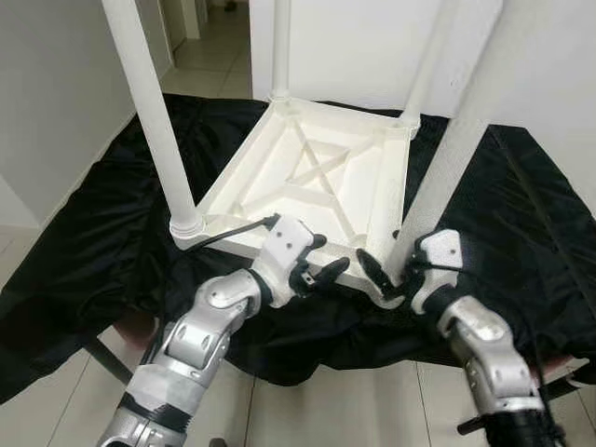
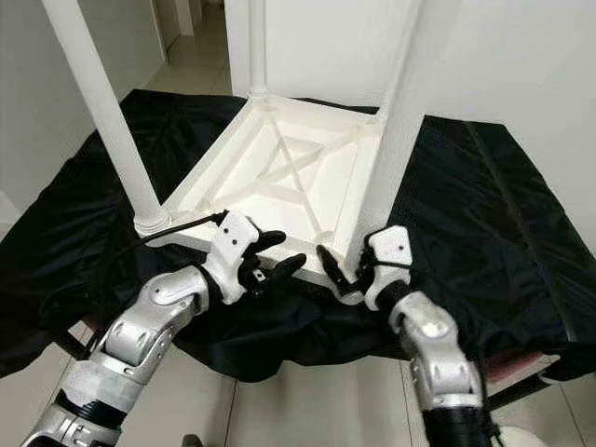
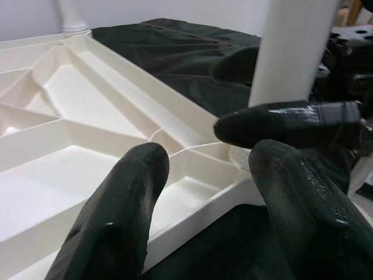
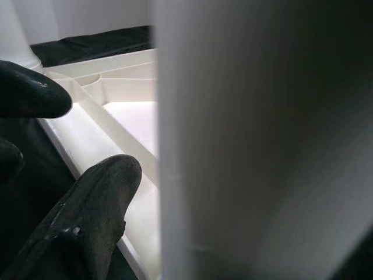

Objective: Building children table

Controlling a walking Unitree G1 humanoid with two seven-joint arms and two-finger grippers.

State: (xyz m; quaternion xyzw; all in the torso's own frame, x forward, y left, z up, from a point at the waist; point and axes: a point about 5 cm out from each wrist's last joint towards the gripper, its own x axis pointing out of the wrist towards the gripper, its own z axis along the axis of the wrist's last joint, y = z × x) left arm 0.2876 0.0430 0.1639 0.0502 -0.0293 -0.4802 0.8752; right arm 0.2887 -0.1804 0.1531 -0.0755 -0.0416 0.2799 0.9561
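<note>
A white plastic children's table top [image 1: 317, 177] is lying upside down on a desk draped with a black cloth [image 1: 102, 223], its ribbed underside with the X-shaped brace facing up. Four white legs are standing upright from its corners: near-left leg [image 1: 154, 121], far-left leg [image 1: 280, 47], far-right leg [image 1: 426, 65] and near-right leg [image 1: 447, 158], the last one closest to the camera at the near edge of the top. The left hand [image 1: 321, 270] is hovering just at the near edge of the table top, beside the near-right corner; its two black fingers [image 3: 116, 216] are spread apart with nothing between them, so it is released. In the left wrist view those fingers are pointing over the rim toward the corner socket, with the near-right leg rising just beyond. The right hand [image 1: 386, 275] is sitting at the base of the near-right leg, one finger [image 4: 87, 216] on the left of the leg; the other finger is hidden behind the leg, so it is probably closing around the leg, but contact cannot be confirmed. A pale tiled floor [image 1: 307, 410] is showing below the desk edge, and white walls are standing behind.
</note>
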